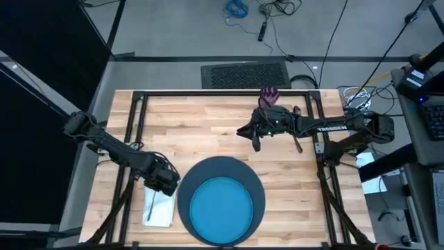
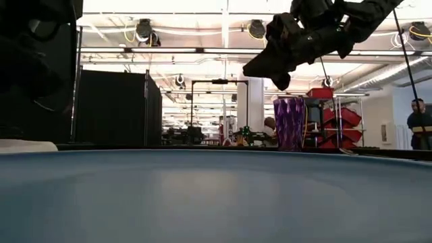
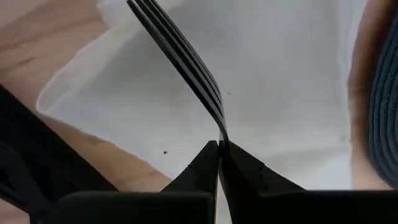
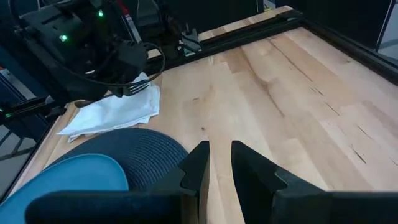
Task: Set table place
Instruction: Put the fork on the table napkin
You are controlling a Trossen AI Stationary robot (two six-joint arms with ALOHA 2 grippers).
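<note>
The dark grey charger [image 1: 186, 182] lies at the table's near middle with the blue plate [image 1: 222, 207] on it. Left of it the white napkin [image 1: 161, 210] lies flat on the table [image 1: 208, 132]. My left gripper [image 1: 164, 179] hovers at the napkin's far end, shut on the silver fork [image 3: 180, 53], whose tines reach out over the napkin [image 3: 280, 74]. The purple cup [image 1: 269, 95] stands upright near the far edge. My right gripper [image 4: 217, 155] hangs in front of the cup, above bare wood, open a little, with nothing between its fingers. My left gripper pinches the fork between its two fingers at the narrow neck just behind the tines [image 3: 222, 134]. The tines run on past the fingertips, over the napkin. Whether the fork touches the cloth, I cannot tell.
Black frame bars [image 1: 139, 118] run along the table's left, far and right sides. A slim dark piece [image 1: 297, 142] lies by the right arm. Open wood [image 4: 280, 87] stretches between the charger and the far edge.
</note>
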